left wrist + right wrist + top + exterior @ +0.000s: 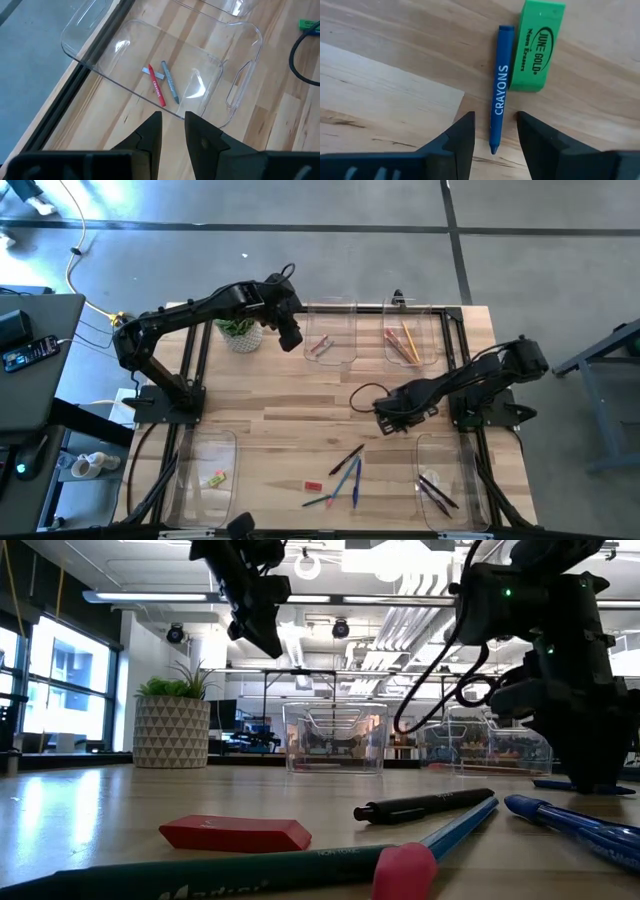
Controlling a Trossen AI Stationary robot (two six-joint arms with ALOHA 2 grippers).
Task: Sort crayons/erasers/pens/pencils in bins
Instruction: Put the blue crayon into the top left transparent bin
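Right pincer (495, 131) hangs low over the worktop (300, 420) right of centre, jaws parted and empty, straddling the tip end of a blue crayon (499, 87) that lies flat on the wood. A green eraser (536, 45) lies right against the crayon's far half, and that is my worry. To take the crayon cleanly I would come straight down where the fingers now stand, at the end clear of the eraser, keep the jaws square across the stick, and close gently so it does not roll or drag the block along. Its bin, I judge, is the far one left of centre, the crayon bin (165, 70), which already holds a red crayon (156, 86) and a grey-blue one (170, 82) with a small pale piece I cannot identify

Left pincer (172, 131) waits high to the left of that bin, jaws slightly apart, holding nothing

From above, my right arm hides the blue crayon and the eraser entirely. At table height the right pincer's tips show beyond the blue pens (570, 820) in front, close above the wood
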